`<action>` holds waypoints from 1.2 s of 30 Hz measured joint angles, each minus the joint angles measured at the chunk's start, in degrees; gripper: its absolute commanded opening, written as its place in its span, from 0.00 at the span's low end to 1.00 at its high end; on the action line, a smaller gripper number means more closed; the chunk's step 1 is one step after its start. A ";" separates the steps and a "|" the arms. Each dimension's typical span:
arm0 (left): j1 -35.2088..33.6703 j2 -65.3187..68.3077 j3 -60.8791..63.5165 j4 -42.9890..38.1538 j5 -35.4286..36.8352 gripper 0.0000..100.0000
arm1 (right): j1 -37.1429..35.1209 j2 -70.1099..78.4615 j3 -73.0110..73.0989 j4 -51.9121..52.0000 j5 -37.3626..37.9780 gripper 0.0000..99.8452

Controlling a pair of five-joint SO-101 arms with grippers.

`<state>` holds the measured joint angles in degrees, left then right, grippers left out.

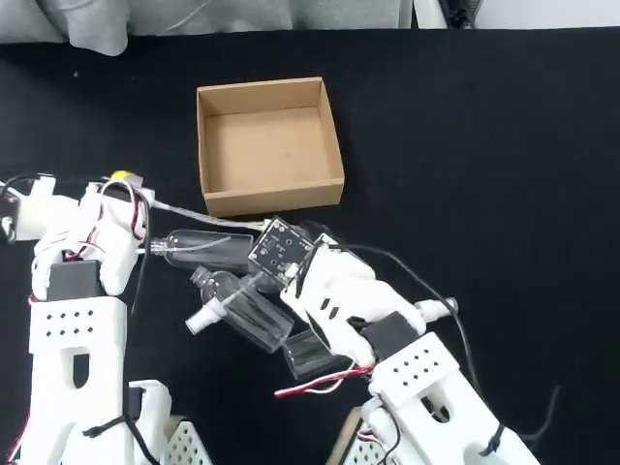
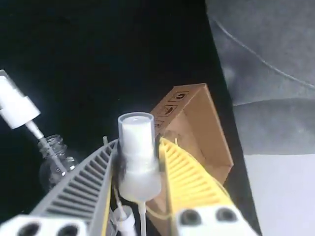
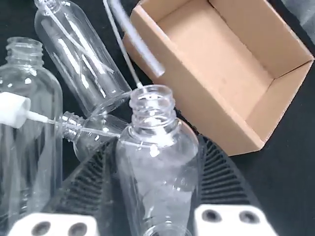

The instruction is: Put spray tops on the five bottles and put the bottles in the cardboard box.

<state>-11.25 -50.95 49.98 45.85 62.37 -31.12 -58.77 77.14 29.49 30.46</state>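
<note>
A black table (image 1: 484,145) carries everything. The left arm (image 1: 77,320) and the right arm (image 1: 417,378) stand on the side of the cardboard box (image 1: 276,194) nearest them, the right arm leaning in toward its front wall.

The box sits open-topped with nothing inside.

The right gripper (image 3: 155,143) is clenched around a clear bottle (image 3: 155,172), black fingers pressing either side of its body. This bottle has no top on, and its open neck points at the box, just short of the front wall.

Three more clear bottles lie on the table near that wall:
- one (image 3: 78,54) just in front of the box, with a thin tube inside it
- one (image 3: 24,123) farther from the box, neck open
- one (image 3: 91,135) partly hidden behind the held bottle

The left gripper (image 2: 138,145) grasps a capped spray top (image 2: 138,162) between its grey and yellow fingers. The cap points away from the box and the dip tube runs toward the held bottle's neck.

A white spray top (image 3: 12,108) lies away from the box, its thin tube running into the neck of the partly hidden bottle.
</note>
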 measured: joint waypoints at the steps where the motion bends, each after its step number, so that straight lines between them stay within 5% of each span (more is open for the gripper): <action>1: 0.00 0.00 0.00 0.62 -0.18 0.03 | 0.00 0.00 0.53 -0.62 0.00 0.12; 19: 0.00 -19.69 3.78 2.11 -0.35 0.03 | 0.00 0.00 1.05 -2.46 0.44 0.12; 36: 0.00 -21.19 7.74 2.11 -3.96 0.03 | 0.00 0.00 1.05 -2.64 2.37 0.12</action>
<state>-11.25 -72.13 57.71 47.96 58.42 -31.12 -58.77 78.20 26.86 32.84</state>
